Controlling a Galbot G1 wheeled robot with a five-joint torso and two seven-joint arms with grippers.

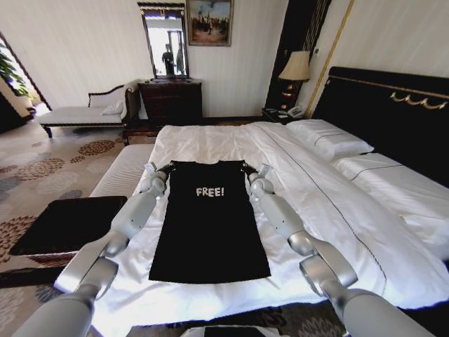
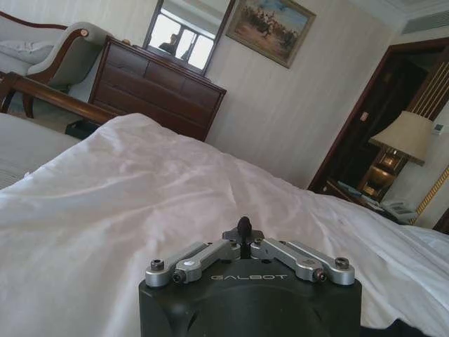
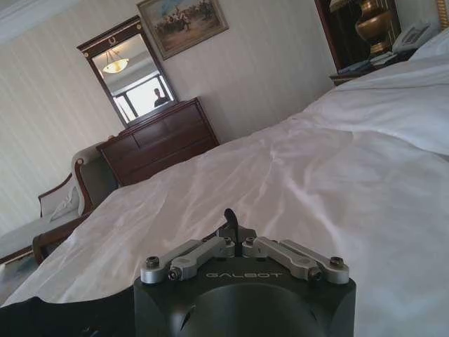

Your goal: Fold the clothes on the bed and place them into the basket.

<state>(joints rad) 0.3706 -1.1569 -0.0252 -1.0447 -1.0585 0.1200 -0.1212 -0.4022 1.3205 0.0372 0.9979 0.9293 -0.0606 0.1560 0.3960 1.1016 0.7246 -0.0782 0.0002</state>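
Top's shoulder end raised off bed (image 1: pixel 309 189), near foot edge. Left end effector (image 1: pixel 156 170) and right end effector (image 1: pixel 254 170) at shoulder corners, clenched, seemingly pinching them. Keep lift even, fold straight toward hem.

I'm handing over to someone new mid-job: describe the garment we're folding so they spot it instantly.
Start at the wide white-sheeted bed with the tall black headboard. At its near end a black sleeveless top is held up at the shoulder end, shoulders pointing away from the robot, with the left gripper and right gripper at its shoulder corners. It is the only dark item over the sheets, with white "FREE!" lettering across the chest.
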